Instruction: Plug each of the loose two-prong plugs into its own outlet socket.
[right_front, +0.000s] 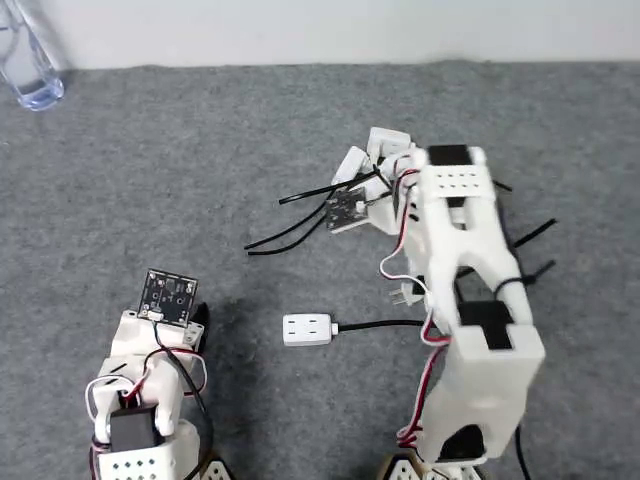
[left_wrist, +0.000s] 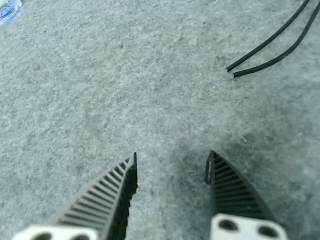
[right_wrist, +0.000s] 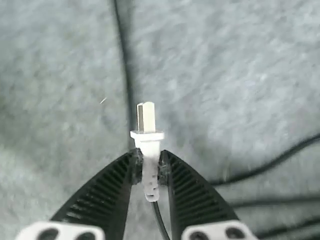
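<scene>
My right gripper (right_wrist: 147, 157) is shut on a white two-prong plug (right_wrist: 146, 131), whose prongs point away from the fingers above the grey carpet. Its black cord runs down between the fingers. In the high view a white outlet socket (right_front: 307, 328) lies on the carpet at centre, its black cord leading right under the right arm. The small white plug (right_front: 403, 296) in my right gripper shows beside that arm, right of the socket. My left gripper (left_wrist: 170, 160) hangs open over bare carpet at the front left, holding nothing.
Loose black cords (right_front: 300, 215) trail across the carpet left of the right arm, and two cord ends (left_wrist: 235, 70) lie ahead of the left gripper. More white plug parts (right_front: 388, 143) are clustered at the right arm's far end. A clear bottle (right_front: 30, 75) stands at the back left corner.
</scene>
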